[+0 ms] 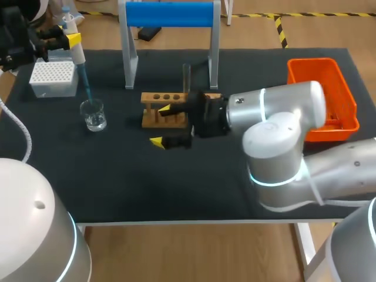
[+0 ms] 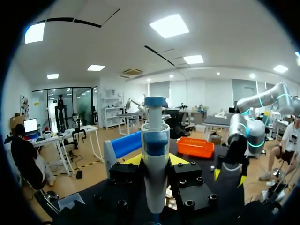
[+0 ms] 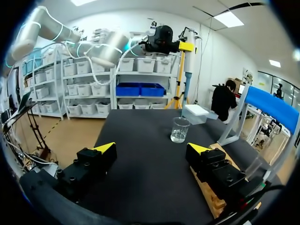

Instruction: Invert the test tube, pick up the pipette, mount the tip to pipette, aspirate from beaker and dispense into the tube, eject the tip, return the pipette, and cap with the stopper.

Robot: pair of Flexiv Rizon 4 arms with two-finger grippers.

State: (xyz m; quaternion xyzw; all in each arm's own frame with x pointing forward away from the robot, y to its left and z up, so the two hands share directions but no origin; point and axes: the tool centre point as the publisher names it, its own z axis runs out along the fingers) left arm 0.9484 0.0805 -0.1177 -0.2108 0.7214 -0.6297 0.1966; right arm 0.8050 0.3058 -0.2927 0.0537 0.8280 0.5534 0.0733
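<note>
In the head view my left gripper is shut on the white pipette at the back left. The pipette's blue tip points down into the glass beaker. The left wrist view shows the pipette upright between the left gripper's yellow-tipped fingers. My right gripper stands open at the wooden tube rack, one finger over it and one in front. A test tube stands upright in the rack. From the right wrist the beaker lies ahead of the open right gripper, with the rack under one finger.
A white tip box sits behind the beaker at the back left. A blue-topped stand rises behind the rack. An orange basket is at the right edge. Bare black mat lies in front of the rack.
</note>
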